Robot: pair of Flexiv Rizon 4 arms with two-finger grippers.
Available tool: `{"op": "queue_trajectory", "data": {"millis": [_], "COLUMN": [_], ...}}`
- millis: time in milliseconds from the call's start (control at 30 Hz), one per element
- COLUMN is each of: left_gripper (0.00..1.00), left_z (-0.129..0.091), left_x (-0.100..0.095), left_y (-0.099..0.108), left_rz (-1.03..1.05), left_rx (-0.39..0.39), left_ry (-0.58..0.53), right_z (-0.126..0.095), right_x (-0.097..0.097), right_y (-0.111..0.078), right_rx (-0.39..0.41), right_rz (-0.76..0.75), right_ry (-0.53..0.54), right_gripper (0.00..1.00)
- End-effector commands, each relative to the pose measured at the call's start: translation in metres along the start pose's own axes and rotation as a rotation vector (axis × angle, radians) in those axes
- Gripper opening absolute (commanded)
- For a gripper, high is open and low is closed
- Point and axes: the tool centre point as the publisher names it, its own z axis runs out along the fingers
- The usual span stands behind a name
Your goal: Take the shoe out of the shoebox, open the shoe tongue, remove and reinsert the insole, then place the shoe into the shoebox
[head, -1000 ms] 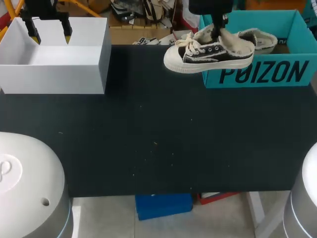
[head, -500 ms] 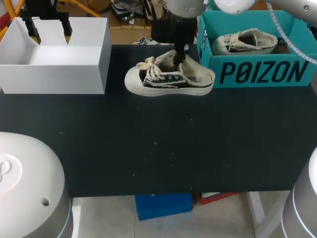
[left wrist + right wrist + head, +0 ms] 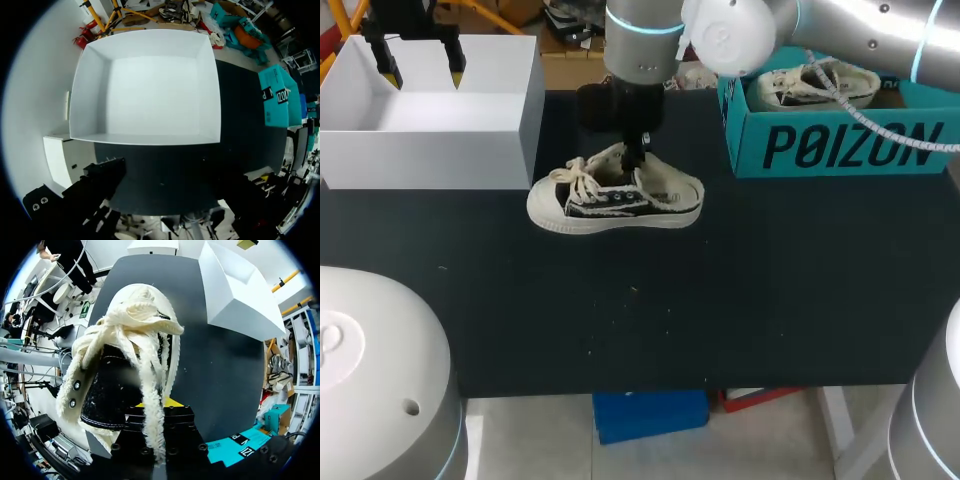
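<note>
Left pincer [image 3: 420, 68] spread wide, right pincer [image 3: 636, 160] clamped

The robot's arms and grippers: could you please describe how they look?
The right arm is silver-grey with white rounded joint caps, cyan light rings and a braided cable. The left arm shows a white domed housing. Both the left gripper and right gripper are black with yellow tips.
</note>
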Motion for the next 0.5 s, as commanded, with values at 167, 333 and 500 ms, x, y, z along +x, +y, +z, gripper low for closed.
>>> {"op": "queue_trajectory", "data": {"millis": [167, 333, 500], "left_gripper": [1.0, 1.0, 1.0], "left_z": [-0.001, -0.001, -0.001], "left_x": [0.001, 0.001, 0.001], "left_y": [0.001, 0.001, 0.001], "left_rz": [-0.002, -0.002, -0.002], "left_rx": [-0.002, -0.002, -0.002], "left_ry": [-0.003, -0.003, -0.003], "right_z": [0.032, 0.05, 0.065], "right_x": [0.004, 0.007, 0.007], "right_y": [0.007, 0.01, 0.012], "right_rx": [-0.014, -0.024, -0.036], "right_rz": [-0.007, -0.023, -0.028], "right_ry": [0.025, 0.025, 0.041], "right_gripper": [0.0, 0.0, 0.0]}}
